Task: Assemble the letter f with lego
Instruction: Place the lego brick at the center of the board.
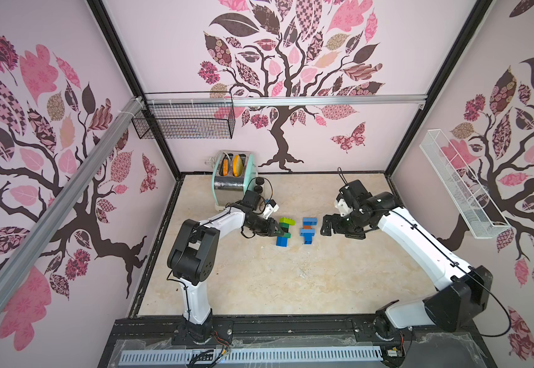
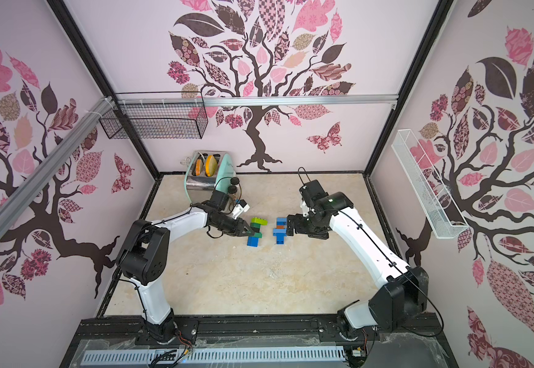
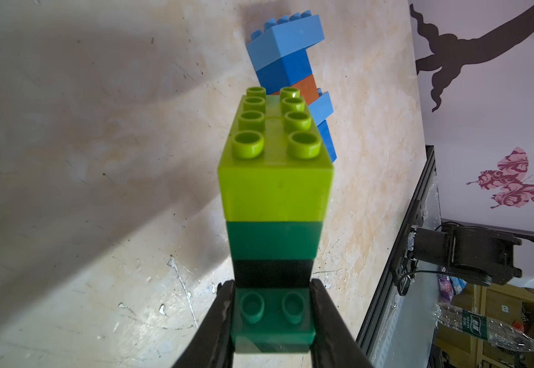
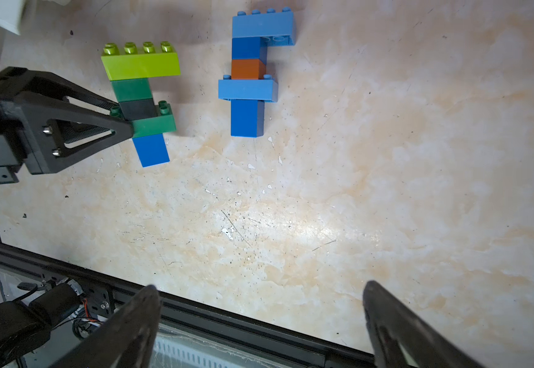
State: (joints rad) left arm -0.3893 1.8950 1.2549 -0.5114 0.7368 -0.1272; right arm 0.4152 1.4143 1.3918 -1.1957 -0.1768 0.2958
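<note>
Gripping with the left gripper (image 3: 272, 288), jaws closed on the 2 long sides of the dark green oblong brick (image 3: 272, 318), 2 round studs peeking between the black fingers (image 3: 214, 321). Making that brick the crossbar of the green stack (image 1: 286, 234), F-shaped, held near the middle of the table (image 1: 259, 280); hanging clear of the surface. Running down the stack: lime brick (image 3: 275, 191) as top bar, glossy, 8 hollow studs; dark green square brick (image 3: 273, 240); black brick (image 3: 273, 270); blue brick (image 4: 151, 149) at the foot, skewing slightly. Lying at 3 o'clock of it, apart: the blue stack (image 1: 307, 232), another F in light blue, blue and 1 orange-brown block. Hovering at 3 o'clock of that, close by: the right gripper (image 1: 324, 226), jaws spread wide, holding nothing. Showing underneath: cream marble-look tabletop, scratched and speckled.
</note>
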